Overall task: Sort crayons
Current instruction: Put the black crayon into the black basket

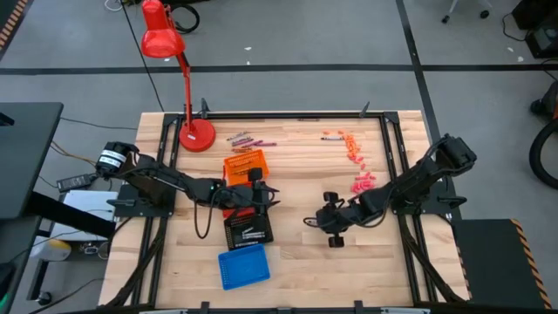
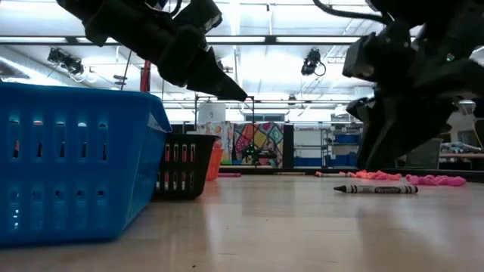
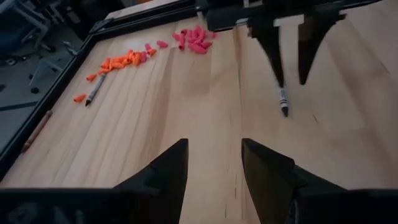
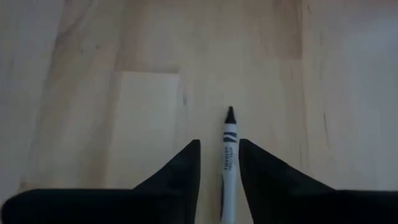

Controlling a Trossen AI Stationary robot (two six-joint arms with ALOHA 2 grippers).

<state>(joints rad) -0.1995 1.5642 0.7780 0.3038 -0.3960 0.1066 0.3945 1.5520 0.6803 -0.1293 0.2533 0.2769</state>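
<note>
Right end effector (image 4: 219, 163) spread astride a black crayon (image 4: 227, 168), seemingly untouched; left end effector (image 3: 214, 163) spread.

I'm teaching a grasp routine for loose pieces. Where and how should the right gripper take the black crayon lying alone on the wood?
Probably at mid-barrel, on the paper wrap, coming straight down. The black crayon lies flat on the table with bare wood on both sides, and it already runs between the open fingers of the right gripper, lengthwise along the gap. Closing across its thin width there should hold it without tipping.
</note>
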